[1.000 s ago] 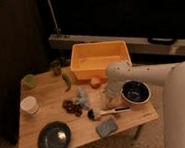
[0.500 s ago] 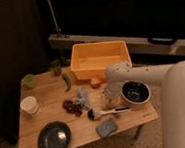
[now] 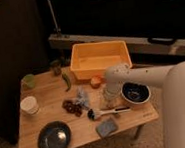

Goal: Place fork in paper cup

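Fork (image 3: 111,102) apparently at the gripper (image 3: 111,95), well apart from the paper cup (image 3: 29,105).

The gripper is lowered close to the table (image 3: 83,136), just beside the dark bowl (image 3: 136,94). A pale slim shape under it is taken for the fork, though only tentatively. Its long axis and the way it points cannot be told, nor whether it is held. How far the gripper is open cannot be told either. The paper cup is stood upright near the table's left edge, mouth up, with a green cup (image 3: 29,80) behind it. A brush (image 3: 103,112) is laid crosswise in front of the gripper, dark head to the left and white handle toward the bowl. A yellow bin (image 3: 99,61) is set at the back.
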Controlling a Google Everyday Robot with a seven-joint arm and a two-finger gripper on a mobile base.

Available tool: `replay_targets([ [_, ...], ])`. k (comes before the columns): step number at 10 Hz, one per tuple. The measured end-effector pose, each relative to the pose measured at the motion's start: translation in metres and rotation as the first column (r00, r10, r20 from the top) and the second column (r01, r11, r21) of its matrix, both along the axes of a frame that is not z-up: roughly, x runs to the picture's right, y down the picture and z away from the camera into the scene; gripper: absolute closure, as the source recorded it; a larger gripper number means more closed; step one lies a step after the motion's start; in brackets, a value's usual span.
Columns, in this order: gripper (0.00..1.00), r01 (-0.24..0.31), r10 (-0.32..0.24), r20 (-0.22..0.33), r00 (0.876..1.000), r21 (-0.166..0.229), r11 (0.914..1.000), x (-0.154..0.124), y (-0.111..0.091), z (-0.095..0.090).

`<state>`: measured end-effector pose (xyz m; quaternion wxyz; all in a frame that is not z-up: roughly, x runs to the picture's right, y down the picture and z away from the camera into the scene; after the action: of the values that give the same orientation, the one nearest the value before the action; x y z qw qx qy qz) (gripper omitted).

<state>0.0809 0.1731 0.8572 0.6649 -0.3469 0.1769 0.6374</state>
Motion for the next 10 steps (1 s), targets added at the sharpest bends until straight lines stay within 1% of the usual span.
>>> replay_targets([
  [1, 0.42, 0.0, 0.0, -0.006, 1.0, 0.001, 1.0, 0.0043, 0.0005, 0.0005],
  [5, 0.42, 0.002, -0.002, -0.008, 1.0, 0.0, 1.0, 0.0029, 0.0006, 0.0038],
  [10, 0.43, 0.014, -0.014, -0.004, 1.0, -0.012, 0.9998, -0.0012, 0.0028, 0.0071],
])
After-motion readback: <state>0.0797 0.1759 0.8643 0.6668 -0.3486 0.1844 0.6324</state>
